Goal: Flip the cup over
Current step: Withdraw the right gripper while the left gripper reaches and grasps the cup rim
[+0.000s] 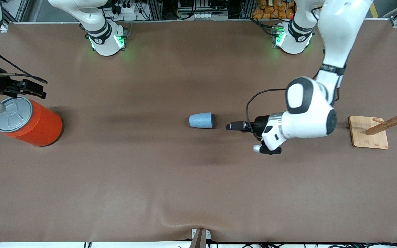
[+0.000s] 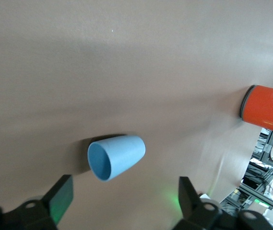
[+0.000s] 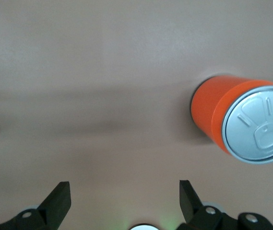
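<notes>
Brown table [image 1: 150, 179]: 1 cup [image 1: 201, 121] on side, 1 can [image 1: 29, 121]; both pincers spread.

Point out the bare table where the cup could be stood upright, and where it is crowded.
Bare cloth lies between the cup and the orange can, and all along the edge nearest the front camera. Crowded: beside the cup's mouth, where the open left gripper is, and the wooden rack. The open right gripper waits by the can.
</notes>
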{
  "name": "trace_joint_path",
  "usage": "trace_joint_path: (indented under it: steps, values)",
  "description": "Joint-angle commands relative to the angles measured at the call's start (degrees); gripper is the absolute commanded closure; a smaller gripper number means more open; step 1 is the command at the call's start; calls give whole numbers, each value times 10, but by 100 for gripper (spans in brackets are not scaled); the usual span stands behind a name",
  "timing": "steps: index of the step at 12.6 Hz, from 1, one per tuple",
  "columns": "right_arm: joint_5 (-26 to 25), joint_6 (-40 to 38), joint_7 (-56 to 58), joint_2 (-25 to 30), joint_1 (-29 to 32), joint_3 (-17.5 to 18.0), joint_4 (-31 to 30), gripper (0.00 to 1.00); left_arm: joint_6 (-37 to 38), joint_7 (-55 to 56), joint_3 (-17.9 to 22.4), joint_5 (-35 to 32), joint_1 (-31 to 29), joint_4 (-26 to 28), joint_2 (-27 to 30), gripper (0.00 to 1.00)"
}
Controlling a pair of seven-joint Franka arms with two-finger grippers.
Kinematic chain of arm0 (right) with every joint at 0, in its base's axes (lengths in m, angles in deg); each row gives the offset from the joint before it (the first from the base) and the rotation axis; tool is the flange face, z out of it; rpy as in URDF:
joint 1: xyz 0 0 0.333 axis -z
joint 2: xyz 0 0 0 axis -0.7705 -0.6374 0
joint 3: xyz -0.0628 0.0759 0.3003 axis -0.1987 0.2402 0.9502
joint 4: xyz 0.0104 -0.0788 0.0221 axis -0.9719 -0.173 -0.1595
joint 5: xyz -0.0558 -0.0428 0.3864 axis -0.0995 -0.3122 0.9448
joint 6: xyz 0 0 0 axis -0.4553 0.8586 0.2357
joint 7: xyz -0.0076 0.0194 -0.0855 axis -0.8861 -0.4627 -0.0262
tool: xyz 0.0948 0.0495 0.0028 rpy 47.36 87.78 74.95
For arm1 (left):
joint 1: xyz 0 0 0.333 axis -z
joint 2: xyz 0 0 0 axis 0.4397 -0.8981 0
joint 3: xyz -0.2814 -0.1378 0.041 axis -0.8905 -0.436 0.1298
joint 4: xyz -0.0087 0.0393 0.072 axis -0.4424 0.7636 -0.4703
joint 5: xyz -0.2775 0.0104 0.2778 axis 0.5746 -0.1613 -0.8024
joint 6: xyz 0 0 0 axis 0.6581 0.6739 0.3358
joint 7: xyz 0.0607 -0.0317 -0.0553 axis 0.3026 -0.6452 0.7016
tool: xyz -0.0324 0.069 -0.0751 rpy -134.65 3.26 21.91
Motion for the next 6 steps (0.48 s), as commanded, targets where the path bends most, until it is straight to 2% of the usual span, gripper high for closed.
trace_joint_path:
  steps: [1, 3, 6]
  values:
    - [10, -1, -3, 27, 15, 0, -22, 0, -30, -48, -1, 68, 24, -14, -41, 18]
    - [10, -5, 29, 27, 39, -6, -23, 0, -30, -90, -1, 101, 27, -14, -69, 19]
    - [12, -12, -6, 30, 35, 0, -15, 0, -29, -97, -2, 103, 29, -5, -82, 19]
